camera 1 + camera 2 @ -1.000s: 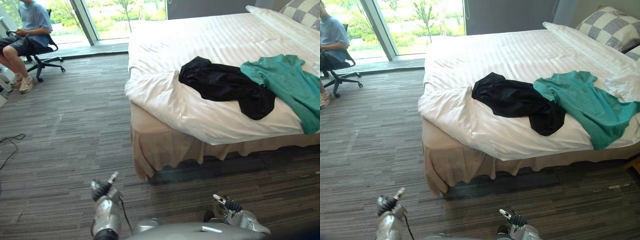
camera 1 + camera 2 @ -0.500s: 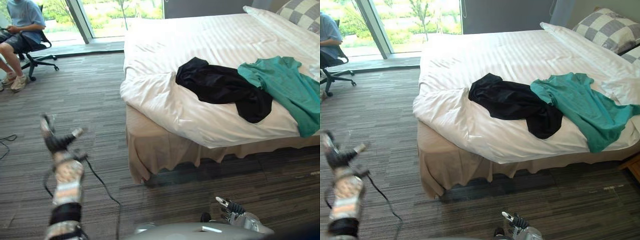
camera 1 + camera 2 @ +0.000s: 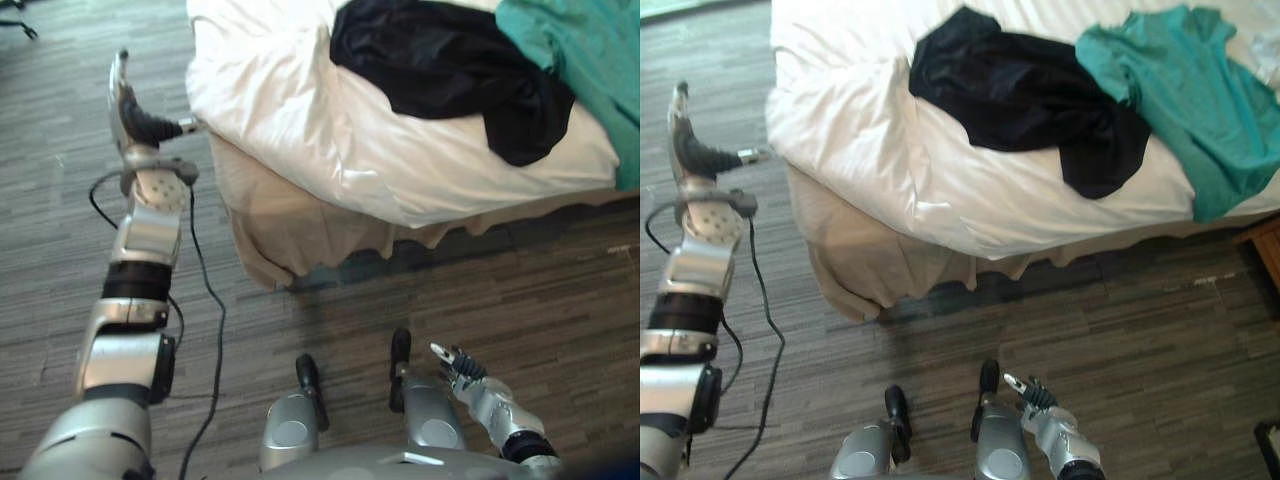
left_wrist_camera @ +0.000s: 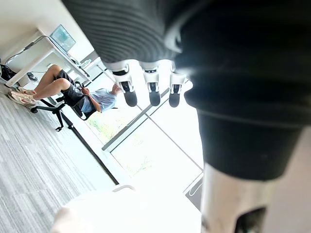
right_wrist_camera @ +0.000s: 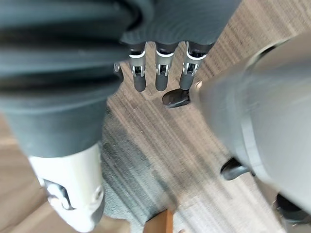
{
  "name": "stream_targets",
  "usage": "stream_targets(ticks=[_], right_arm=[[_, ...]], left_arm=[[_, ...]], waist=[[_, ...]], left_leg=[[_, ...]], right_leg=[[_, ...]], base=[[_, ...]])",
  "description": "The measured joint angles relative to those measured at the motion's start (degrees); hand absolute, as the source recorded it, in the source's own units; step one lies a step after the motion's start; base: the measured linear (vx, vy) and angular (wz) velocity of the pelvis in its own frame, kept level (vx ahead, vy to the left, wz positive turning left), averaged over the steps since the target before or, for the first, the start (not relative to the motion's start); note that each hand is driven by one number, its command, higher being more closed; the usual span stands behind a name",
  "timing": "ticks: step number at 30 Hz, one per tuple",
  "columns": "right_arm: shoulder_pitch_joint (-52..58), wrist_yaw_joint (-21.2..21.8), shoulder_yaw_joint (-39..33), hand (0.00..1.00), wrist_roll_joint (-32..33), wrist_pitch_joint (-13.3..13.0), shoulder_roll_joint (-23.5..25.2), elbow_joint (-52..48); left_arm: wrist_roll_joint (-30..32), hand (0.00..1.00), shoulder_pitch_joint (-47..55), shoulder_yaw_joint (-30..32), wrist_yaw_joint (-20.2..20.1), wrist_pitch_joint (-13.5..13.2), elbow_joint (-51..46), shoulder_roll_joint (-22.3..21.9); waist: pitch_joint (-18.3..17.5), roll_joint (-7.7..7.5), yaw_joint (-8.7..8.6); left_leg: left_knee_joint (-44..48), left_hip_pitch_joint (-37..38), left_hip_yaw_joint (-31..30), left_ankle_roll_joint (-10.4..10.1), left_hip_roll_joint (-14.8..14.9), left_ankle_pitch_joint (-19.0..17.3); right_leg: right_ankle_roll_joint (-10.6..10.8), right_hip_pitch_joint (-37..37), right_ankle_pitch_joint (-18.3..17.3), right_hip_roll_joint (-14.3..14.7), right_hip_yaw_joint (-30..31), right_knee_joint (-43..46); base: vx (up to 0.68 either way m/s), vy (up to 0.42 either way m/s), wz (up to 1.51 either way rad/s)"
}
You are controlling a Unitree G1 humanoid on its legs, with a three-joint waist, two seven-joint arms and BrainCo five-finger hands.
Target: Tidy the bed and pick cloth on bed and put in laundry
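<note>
1. Two cloths lie on the one bed [image 3: 300, 110]: a black cloth [image 3: 440, 70] by its near edge and a teal cloth [image 3: 590, 50] touching it on the right.
2. The left hand [image 3: 135, 125] is raised beside the bed's near left corner, fingers straight, thumb spread.
3. The right hand [image 3: 458, 365] hangs low, near right, fingers loose.

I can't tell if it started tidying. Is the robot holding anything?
Nothing. Both the left hand and right hand are empty; the black cloth and teal shirt lie on the white bed.
</note>
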Motion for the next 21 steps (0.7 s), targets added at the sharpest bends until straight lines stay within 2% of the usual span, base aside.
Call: stream_targets(ticks=[6, 9, 14, 16, 17, 18, 19, 20, 21], right_arm=[[-3.61, 0.36, 0.55, 0.00, 1.55, -1.75, -0.15, -5.80], [-4.93, 0.40, 0.79, 0.00, 2.27, -2.14, -0.19, -7.72], [-8.75, 0.11, 1.27, 0.00, 5.17, -3.42, -0.47, -9.32], [-10.91, -0.42, 1.41, 0.00, 8.02, -4.49, -0.49, -11.27], [-11.43, -0.51, 1.42, 0.00, 8.70, -4.60, -0.49, -11.66], [-12.83, -0.67, 1.39, 0.00, 9.89, -4.83, -0.56, -12.94], [-14.44, -0.71, 1.27, 0.00, 11.28, -5.30, -0.62, -13.22], [-15.00, -0.75, 1.21, 0.00, 11.64, -5.41, -0.62, -13.23], [-16.35, -0.85, 1.01, 0.00, 12.96, -5.86, -0.63, -13.35]], left_arm=[[-0.04, 0.00, -8.25, -4.00, 0.45, 2.11, 0.03, -0.17], [1.02, 0.00, -11.26, -4.49, 1.17, 2.74, 0.04, -0.96], [7.52, 0.00, -14.86, -6.79, 1.15, 5.73, 0.04, -2.66], [10.97, 0.00, -15.72, -6.87, -0.53, 8.49, 0.18, -3.78], [11.58, 0.00, -15.98, -6.89, -0.93, 9.03, 0.18, -3.80], [13.32, 0.00, -17.04, -6.95, -2.13, 10.89, 0.17, -3.82], [13.51, 0.00, -18.09, -6.93, -2.80, 12.79, 0.18, -3.80], [13.59, 0.00, -18.44, -6.91, -2.96, 13.45, 0.16, -3.81], [15.08, 1.00, -19.39, -6.59, -3.72, 15.62, -0.01, -3.92]], waist=[[4.90, -0.46, -0.07], [5.63, -0.44, -0.18], [8.12, -0.39, -0.39], [9.49, -0.32, -0.44], [9.74, -0.36, -0.54], [10.30, -0.37, -0.70], [11.11, -0.30, -0.82], [11.42, -0.35, -0.84], [11.49, -0.29, -0.97]], left_leg=[[7.02, -5.39, 3.52, -0.61, 2.08, -0.91], [10.31, -9.03, 4.28, 0.40, 3.38, -2.50], [15.74, -14.86, 5.11, 2.02, 5.61, -5.23], [18.16, -17.70, 5.53, 2.53, 6.47, -5.90], [18.57, -18.32, 5.54, 2.68, 6.62, -6.01], [19.93, -20.45, 5.58, 2.86, 7.12, -6.21], [21.24, -21.92, 5.47, 3.04, 7.62, -6.44], [21.82, -22.24, 5.50, 3.08, 7.78, -6.53], [23.26, -23.94, 5.49, 3.18, 8.22, -6.80]], right_leg=[[-0.56, -4.93, -0.39, 0.06, 1.85, 4.29], [-0.76, -7.87, -0.58, 0.52, 1.97, 4.99], [-0.81, -13.16, -0.48, 1.45, 3.11, 7.46], [-1.06, -16.04, 0.10, 1.73, 3.75, 8.34], [-1.08, -16.60, 0.20, 1.80, 3.86, 8.48], [-1.15, -18.53, 0.37, 2.00, 4.12, 8.97], [-1.17, -19.82, 0.63, 2.29, 4.28, 9.55], [-1.20, -20.29, 0.59, 2.35, 4.38, 10.01], [-1.32, -22.21, 0.30, 2.49, 4.69, 11.39]], base=[[-0.02, -0.006, -0.06], [-0.11, -0.019, -0.05], [-0.13, -0.021, -0.11], [-0.08, -0.022, -0.15], [-0.07, -0.038, -0.13], [-0.05, -0.043, -0.08], [-0.06, -0.049, -0.07], [-0.02, -0.037, -0.06], [-0.01, -0.035, -0.04]])
